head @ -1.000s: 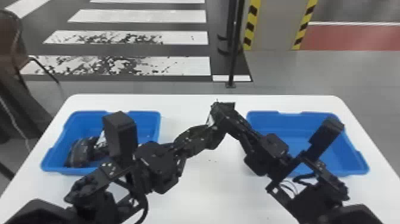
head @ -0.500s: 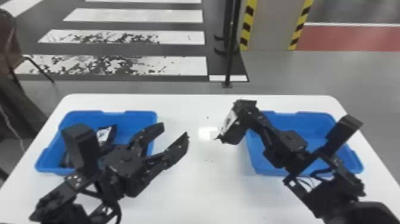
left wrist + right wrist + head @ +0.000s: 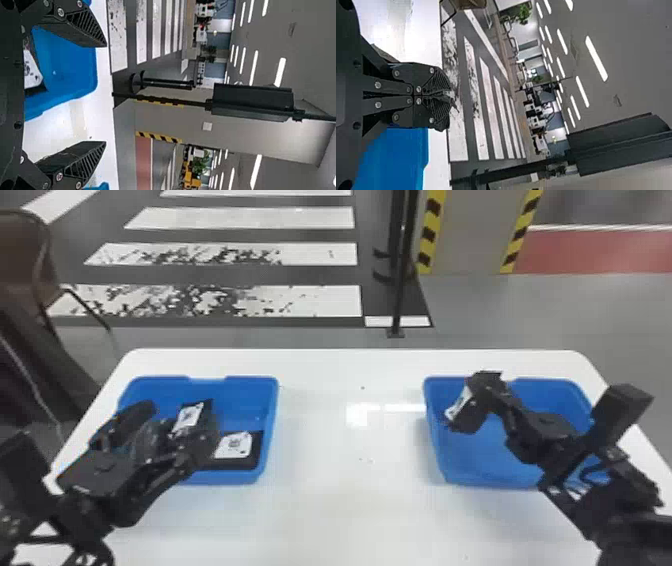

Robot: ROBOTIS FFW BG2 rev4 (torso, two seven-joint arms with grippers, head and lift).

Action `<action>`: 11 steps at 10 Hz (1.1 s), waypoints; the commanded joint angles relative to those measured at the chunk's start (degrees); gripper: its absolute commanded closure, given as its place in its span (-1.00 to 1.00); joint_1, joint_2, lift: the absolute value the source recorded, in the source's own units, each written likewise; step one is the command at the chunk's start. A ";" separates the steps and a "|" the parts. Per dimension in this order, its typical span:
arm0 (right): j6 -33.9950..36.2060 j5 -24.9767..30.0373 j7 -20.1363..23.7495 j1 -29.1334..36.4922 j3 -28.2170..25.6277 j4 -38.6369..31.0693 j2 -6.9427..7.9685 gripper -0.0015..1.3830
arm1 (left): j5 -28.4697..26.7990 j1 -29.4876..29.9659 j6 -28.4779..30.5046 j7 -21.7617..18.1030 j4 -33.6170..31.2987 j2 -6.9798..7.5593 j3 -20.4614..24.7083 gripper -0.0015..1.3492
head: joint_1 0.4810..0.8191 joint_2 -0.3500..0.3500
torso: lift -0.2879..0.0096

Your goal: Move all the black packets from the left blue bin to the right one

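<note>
Left blue bin, shallow plastic tray with raised rim (image 3: pixel 272 405): set on the white table (image 3: pixel 350 510). Contents, the work left: at least two black packets with white labels. One, the rear packet (image 3: pixel 189 419), shows beside the gripper; the other, the front packet (image 3: pixel 235 447), lies near the bin's front inner corner. Dark shapes under the gripper may be further stock; count cannot be told.

Left gripper, two flat black fingers (image 3: pixel 105 94): spread wide, nothing between the tips, over the left bin. Left arm (image 3: pixel 100 472) comes in from the near left, angled forward and inward. Judged to be lining up for the next pick.

Held packet, black with white label (image 3: pixel 459 407): in the right gripper, hanging tilted over the inner rear part of the right bin; whether it touches the bin cannot be told.

Right gripper, black, two-fingered (image 3: pixel 449 95): narrow, tips brought together on the held packet. Right arm (image 3: pixel 545 432) comes in from the near right, crossing above the bin, wrist pointing inward and away.

Right blue bin, matching plastic tray (image 3: pixel 480 455): partly covered by the right arm, so earlier deliveries cannot be confirmed. This transfer seems nearly done, wanting only release; the packets in the left bin remain to be moved.
</note>
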 commanded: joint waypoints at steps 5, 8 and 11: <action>-4.49 6.05 -4.87 3.86 -5.82 2.71 -0.41 -0.85 | 2.85 5.30 -6.95 0.54 -0.81 -1.88 2.56 -0.75 | 0.27 -0.15 | -0.01; -10.39 4.33 -5.83 18.49 -5.82 -12.48 1.96 -0.83 | 2.97 7.55 -8.64 0.62 -0.81 -2.29 3.25 -0.75 | 0.27 -0.11 | -0.01; -13.21 2.73 -6.71 32.13 -5.59 -26.40 4.95 -0.83 | 2.17 9.80 -12.02 0.80 -0.81 -2.29 4.28 -0.75 | 0.27 0.01 | -0.01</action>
